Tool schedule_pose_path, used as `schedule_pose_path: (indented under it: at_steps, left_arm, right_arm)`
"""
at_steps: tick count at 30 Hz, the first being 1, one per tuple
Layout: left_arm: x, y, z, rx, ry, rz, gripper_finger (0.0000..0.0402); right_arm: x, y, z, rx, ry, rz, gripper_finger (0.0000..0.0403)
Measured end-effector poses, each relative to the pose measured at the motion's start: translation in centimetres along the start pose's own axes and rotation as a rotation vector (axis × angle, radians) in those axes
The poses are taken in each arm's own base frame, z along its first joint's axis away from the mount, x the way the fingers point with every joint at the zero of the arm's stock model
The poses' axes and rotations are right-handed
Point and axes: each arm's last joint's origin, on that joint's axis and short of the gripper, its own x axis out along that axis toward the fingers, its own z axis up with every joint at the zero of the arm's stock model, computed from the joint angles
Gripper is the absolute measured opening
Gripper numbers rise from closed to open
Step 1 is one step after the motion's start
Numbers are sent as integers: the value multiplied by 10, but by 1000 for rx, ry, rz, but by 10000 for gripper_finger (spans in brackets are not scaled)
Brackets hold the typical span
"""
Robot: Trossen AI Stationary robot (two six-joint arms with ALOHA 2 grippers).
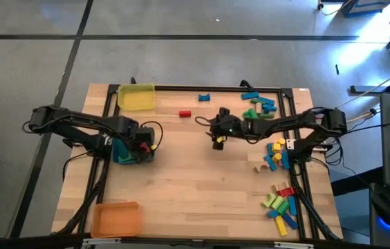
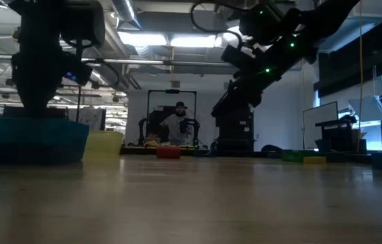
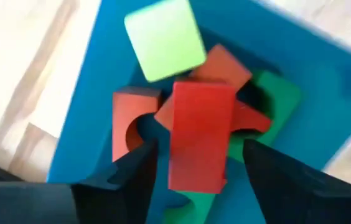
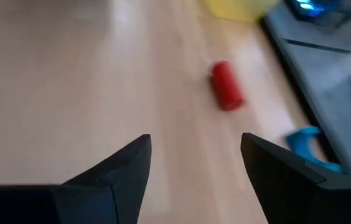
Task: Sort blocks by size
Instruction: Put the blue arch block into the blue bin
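Note:
My left gripper [image 1: 140, 147] hangs open over the blue tray [image 1: 122, 155]. In the left wrist view its fingers [image 3: 200, 146] stand on either side of a red oblong block [image 3: 199, 134] without visibly touching it. That block lies on a pile of red and green blocks in the tray [image 3: 94, 93], next to a light green cube [image 3: 165, 38]. My right gripper [image 1: 217, 138] is open and empty above the table's middle. Ahead of it a red block [image 4: 226, 86] and a blue block [image 4: 309, 146] lie on the wood.
A yellow tray [image 1: 136, 97] stands at the far left and an orange tray [image 1: 115, 218] at the near left. Loose blocks lie in groups at the far right [image 1: 261, 107], mid right [image 1: 274, 155] and near right [image 1: 281, 207]. A person [image 2: 177, 122] sits beyond the table.

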Motion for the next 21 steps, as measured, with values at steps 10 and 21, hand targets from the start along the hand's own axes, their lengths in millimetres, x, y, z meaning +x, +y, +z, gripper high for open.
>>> schedule_pose_path:
  at_steps: [10,21]
  left_arm:
    - [-48,3,8,26,-333,-47,227]
    - [-60,3,31,161,-747,55,227]
  right_arm:
    - [9,-47,-12,-65,61,-167,248]
    - [13,-127,-24,40,-21,-93,248]
